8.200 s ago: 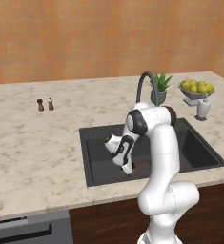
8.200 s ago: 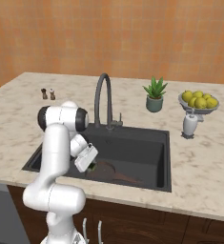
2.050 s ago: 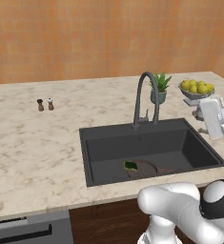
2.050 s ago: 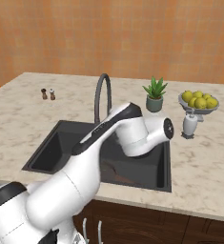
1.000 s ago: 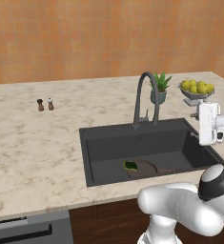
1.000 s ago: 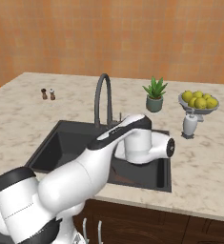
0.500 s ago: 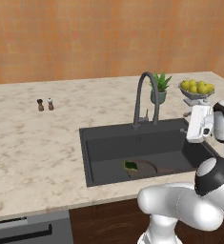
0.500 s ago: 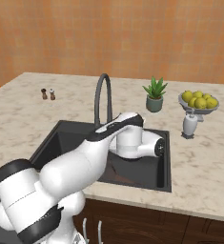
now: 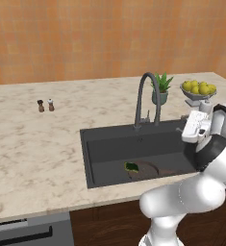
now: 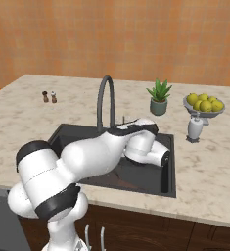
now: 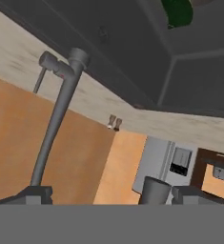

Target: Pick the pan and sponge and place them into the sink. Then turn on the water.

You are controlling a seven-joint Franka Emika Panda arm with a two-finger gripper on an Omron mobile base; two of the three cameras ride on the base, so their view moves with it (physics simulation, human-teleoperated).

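With pan and sponge already lying low in the sink at frame centre, the tool, spread and empty at right, seems headed for the faucet.

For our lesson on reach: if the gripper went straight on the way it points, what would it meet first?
Probably the faucet: its spout sits just ahead of the open gripper, though depth is unclear.
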